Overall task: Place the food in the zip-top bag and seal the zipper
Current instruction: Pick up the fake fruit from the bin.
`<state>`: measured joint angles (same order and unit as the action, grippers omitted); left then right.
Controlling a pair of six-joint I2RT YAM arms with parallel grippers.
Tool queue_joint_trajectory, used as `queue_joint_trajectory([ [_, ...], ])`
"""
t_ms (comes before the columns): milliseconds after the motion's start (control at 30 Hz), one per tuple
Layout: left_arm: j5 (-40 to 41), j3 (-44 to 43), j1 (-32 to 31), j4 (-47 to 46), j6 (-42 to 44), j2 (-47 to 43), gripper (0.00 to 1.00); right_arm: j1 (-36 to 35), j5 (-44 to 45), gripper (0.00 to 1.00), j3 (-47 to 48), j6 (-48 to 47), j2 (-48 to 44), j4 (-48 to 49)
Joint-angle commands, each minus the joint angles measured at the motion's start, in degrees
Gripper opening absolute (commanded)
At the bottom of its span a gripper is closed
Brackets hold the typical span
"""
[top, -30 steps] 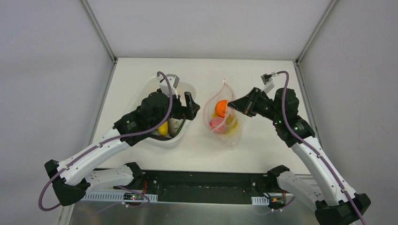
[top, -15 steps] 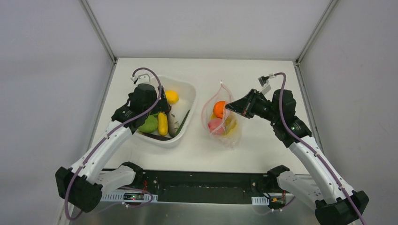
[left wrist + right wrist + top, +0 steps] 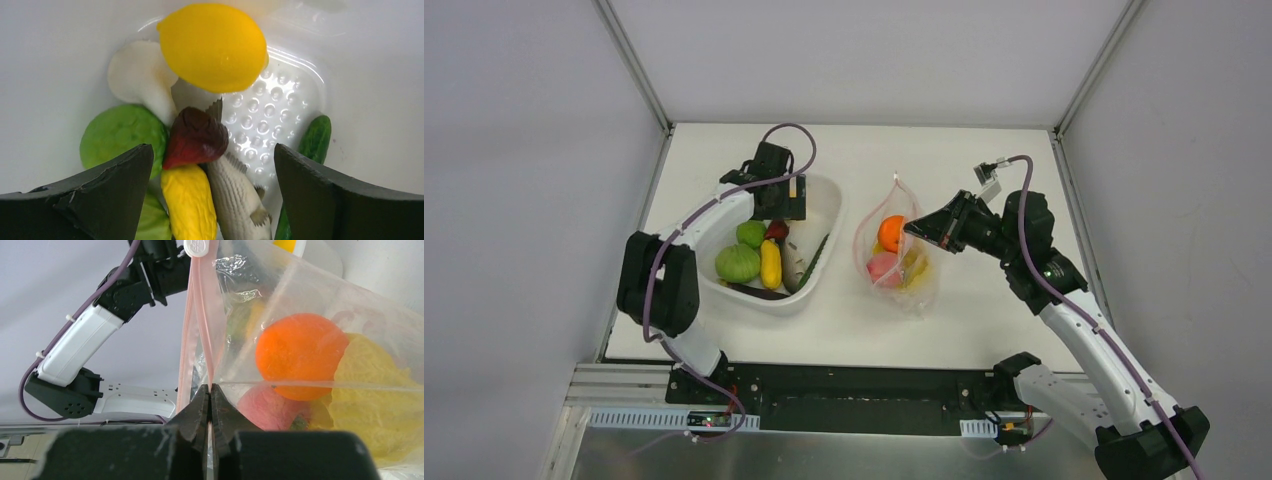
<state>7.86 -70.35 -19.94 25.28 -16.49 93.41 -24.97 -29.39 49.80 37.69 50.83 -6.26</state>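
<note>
since the right fingers are clenched on the lip of the zip-top bag that faces the right edge of the bench, just beside the pink zipper, the mouth stands propped open upward. an orange piece and pink and yellow ones lie inside. the rest of the food sits in the white tub nearer the left edge, apart from the bag. the left fingers hang spread wide and empty over the tub, so the left arm is plainly the nearer one for the next pick. a dark red piece lies straight ahead in the gap between them, with a yellow lemon beyond it and a yellow cob and a pale fish nearer. cob and fish run lengthwise across the closing line, which i judge suits a pinch across their narrow width.
</note>
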Motion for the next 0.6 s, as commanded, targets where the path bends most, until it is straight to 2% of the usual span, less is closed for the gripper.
queue_joint_trajectory([
  [0, -1.9, -5.5, 1.4, 1.9, 3.6, 3.9, 0.92, 0.0, -0.3, 0.01, -0.3, 0.7, 0.0, 1.7],
  [200, -5.9, -10.1, 3.7, -2.1, -5.0, 8.4, 0.93, 0.1, -0.7, 0.01, -0.9, 1.3, 0.7, 2.7],
  [333, -5.6, -5.5, 3.7, -11.8, -12.5, 9.9, 0.94, 0.1, -0.4, 0.01, -1.3, 1.4, 0.7, 3.0],
  [567, -0.7, -1.5, 3.6, -18.8, -18.5, 12.1, 0.95, 0.0, -0.5, 0.01, -1.3, 1.5, 0.9, 3.2],
])
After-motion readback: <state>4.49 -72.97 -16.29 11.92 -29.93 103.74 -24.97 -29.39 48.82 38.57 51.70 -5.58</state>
